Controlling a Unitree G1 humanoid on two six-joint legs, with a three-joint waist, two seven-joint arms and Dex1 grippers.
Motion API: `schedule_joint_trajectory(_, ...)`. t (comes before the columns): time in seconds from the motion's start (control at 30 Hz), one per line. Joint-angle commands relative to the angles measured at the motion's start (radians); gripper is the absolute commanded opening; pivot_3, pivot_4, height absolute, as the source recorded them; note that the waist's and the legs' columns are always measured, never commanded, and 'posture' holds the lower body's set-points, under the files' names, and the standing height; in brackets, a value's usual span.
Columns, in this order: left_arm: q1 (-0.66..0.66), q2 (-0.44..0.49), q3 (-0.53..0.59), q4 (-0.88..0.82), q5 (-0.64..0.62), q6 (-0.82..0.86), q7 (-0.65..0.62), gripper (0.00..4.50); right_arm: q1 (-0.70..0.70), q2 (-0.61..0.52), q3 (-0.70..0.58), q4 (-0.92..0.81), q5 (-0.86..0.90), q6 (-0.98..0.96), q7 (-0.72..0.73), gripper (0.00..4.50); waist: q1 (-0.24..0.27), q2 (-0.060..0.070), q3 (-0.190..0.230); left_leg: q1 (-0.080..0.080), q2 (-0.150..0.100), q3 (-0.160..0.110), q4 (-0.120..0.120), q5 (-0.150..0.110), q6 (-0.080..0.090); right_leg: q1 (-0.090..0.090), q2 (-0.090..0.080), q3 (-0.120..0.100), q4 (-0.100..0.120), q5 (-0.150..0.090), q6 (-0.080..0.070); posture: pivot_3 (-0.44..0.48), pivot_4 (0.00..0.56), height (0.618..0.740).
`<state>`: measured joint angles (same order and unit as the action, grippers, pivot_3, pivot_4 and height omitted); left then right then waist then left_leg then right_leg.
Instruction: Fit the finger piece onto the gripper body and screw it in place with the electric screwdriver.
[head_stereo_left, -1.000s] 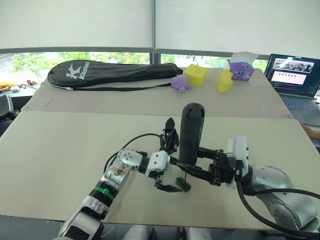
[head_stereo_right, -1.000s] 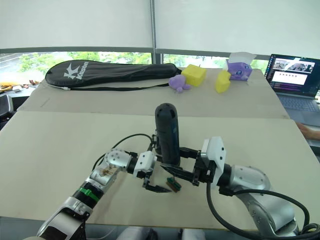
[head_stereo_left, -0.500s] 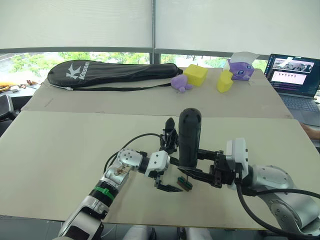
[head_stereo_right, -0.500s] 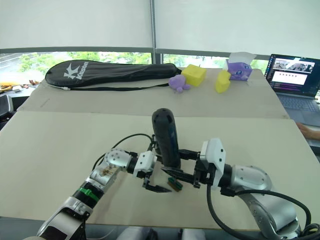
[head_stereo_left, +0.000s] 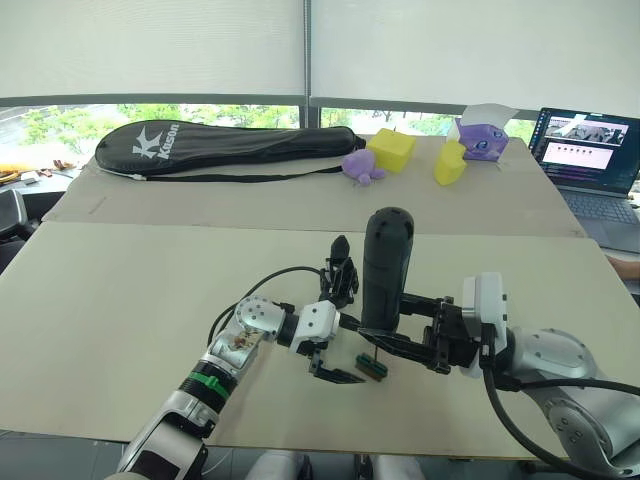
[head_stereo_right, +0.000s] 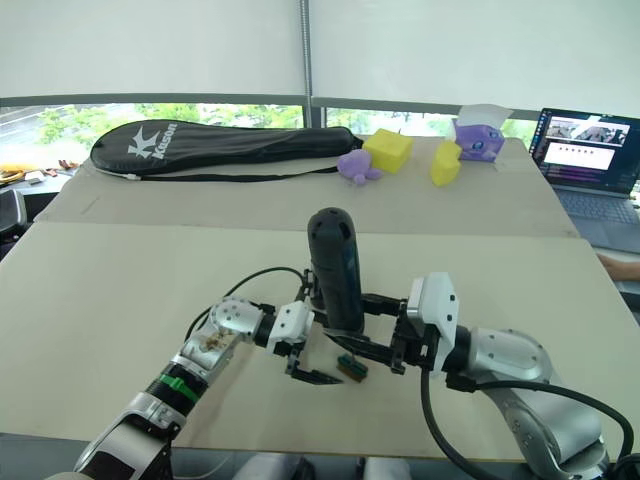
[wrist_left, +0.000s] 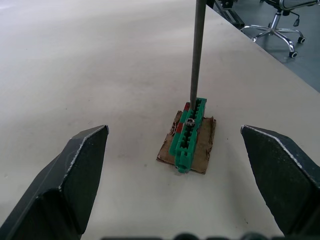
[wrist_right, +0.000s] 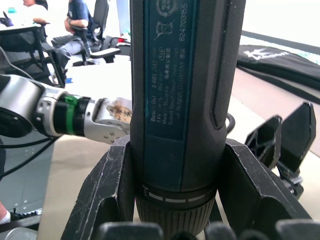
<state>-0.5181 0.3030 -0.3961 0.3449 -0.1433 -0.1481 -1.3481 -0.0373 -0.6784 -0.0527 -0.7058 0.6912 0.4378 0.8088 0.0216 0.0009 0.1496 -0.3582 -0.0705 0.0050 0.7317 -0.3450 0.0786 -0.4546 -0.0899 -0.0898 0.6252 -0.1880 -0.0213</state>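
Nearest the camera, the left gripper (head_stereo_left: 335, 352) has its two black fingers spread wide, both pointing right, low over the table (head_stereo_left: 120, 300), with nothing between them. In its wrist view the fingers (wrist_left: 75, 170) sit either side of a little green block (wrist_left: 189, 135) on a scrap of cardboard (wrist_left: 205, 150), well clear of both.

Just beside it, the right gripper (head_stereo_left: 405, 325) is clamped around the electric screwdriver (head_stereo_left: 385, 270), which stands upright. The wrist view shows the black fingers (wrist_right: 107, 185) hugging the tool's barrel on both sides. Its thin metal bit (wrist_left: 197, 50) comes straight down and the tip touches the top of the green block, next to a small screw head.

A small black part with a pointed tip, the gripper body (head_stereo_left: 340, 272) as far as I can tell, stands just behind the left gripper.

Farther back there's a black racket bag (head_stereo_left: 230, 148), a purple toy (head_stereo_left: 362, 166), two yellow blocks (head_stereo_left: 392, 150), a purple-and-white tissue box (head_stereo_left: 482, 135), and a laptop (head_stereo_left: 588, 150) at the far right.
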Motion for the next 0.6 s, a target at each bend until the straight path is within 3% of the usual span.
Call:
schedule_joint_trajectory(0.03,-0.019,-0.007,0.006,-0.007,-0.005,-0.015,-0.002,4.5,-0.026,-0.002,-0.035,-0.049,0.042,-0.001,-0.012,1.91,0.0,0.0,0.0,0.0,0.0,0.0,0.0,0.0,0.0,0.0,0.0,0.0,0.0,0.0,0.0,0.0,0.15,0.737)
schedule_joint_trajectory(0.6,-0.019,-0.013,0.002,-0.008,-0.005,-0.016,-0.005,4.5,-0.014,0.035,0.001,-0.026,0.026,0.004,-0.047,1.91,0.0,0.0,0.0,0.0,0.0,0.0,0.0,0.0,0.0,0.0,0.0,0.0,0.0,0.0,0.0,0.0,0.15,0.737)
